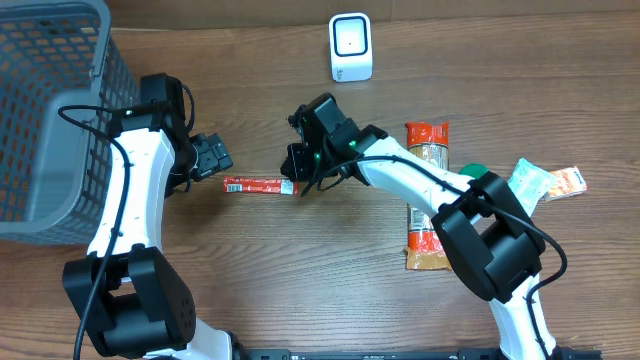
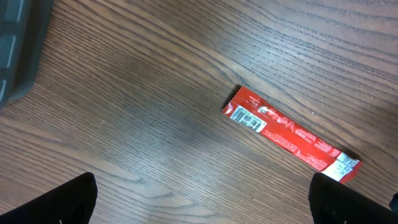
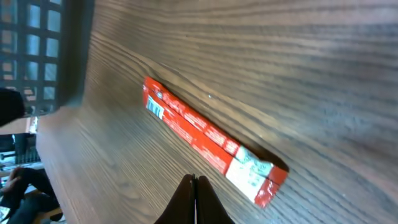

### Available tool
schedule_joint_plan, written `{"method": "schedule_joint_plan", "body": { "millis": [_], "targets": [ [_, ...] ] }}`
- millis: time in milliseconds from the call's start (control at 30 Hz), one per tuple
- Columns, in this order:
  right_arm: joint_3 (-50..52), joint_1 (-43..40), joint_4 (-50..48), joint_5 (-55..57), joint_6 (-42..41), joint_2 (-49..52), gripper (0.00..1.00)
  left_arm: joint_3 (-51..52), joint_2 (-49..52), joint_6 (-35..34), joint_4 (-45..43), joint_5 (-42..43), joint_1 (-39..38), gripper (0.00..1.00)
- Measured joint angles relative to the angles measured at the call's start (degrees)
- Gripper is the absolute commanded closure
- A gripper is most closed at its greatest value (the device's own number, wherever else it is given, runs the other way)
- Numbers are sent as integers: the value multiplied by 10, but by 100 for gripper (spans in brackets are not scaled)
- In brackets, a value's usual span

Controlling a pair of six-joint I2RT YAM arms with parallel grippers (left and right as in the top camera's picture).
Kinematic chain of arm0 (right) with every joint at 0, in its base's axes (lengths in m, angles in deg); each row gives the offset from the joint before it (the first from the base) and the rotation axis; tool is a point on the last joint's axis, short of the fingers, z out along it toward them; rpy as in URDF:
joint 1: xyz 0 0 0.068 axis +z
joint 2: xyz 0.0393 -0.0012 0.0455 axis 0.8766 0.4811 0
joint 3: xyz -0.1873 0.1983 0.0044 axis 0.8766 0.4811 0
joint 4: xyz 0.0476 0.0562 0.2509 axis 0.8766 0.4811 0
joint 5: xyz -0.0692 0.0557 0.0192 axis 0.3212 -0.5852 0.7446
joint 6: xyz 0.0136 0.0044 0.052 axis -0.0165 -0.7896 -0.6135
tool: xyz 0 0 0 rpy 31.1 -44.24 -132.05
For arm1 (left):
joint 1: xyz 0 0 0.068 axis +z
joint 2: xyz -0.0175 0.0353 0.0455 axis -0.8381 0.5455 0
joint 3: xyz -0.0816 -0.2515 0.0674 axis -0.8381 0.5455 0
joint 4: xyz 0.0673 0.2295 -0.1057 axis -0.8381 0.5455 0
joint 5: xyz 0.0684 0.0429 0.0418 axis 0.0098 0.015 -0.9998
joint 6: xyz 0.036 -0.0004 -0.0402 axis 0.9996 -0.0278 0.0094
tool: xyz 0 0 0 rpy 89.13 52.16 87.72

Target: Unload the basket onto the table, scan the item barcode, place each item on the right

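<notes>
— Two claws are seen over the counter (image 1: 300, 300); how are they set around the red bar (image 1: 259, 184)?
— The left claw (image 1: 214, 156) is held just off the bar's left end, its fingers (image 2: 68, 199) spread wide apart with nothing gripped between them. The right claw (image 1: 300, 165) is placed at the bar's right end, its tips pressed together with nothing clamped.
— Is the bar touched by the right claw?
— It is not. In the right wrist view the closed tips are seen just beside the bar's white-labelled end.
— How is the bar laid?
— It is laid flat on the counter, with the barcode (image 2: 245, 117) turned upward at the end nearer the left claw.
— What else is found around the bar?
— A white scanner (image 1: 351, 47) is stood well beyond the bar, toward the far edge. A grey basket (image 1: 50, 120) is set well to the bar's left. An orange packet (image 1: 428, 140) is laid well to its right, partly covered by the right arm.
</notes>
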Motion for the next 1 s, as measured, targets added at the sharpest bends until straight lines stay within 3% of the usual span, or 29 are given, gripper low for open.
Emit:
{"method": "schedule_joint_plan", "body": {
  "millis": [467,700,1000],
  "targets": [
    [2,60,-159,41,5,60,96,0,0,0,0,0,0,0],
    [2,96,-155,148,6,76,96,0,0,0,0,0,0,0],
    [2,95,-142,182,6,76,96,0,0,0,0,0,0,0]
  ]
}}
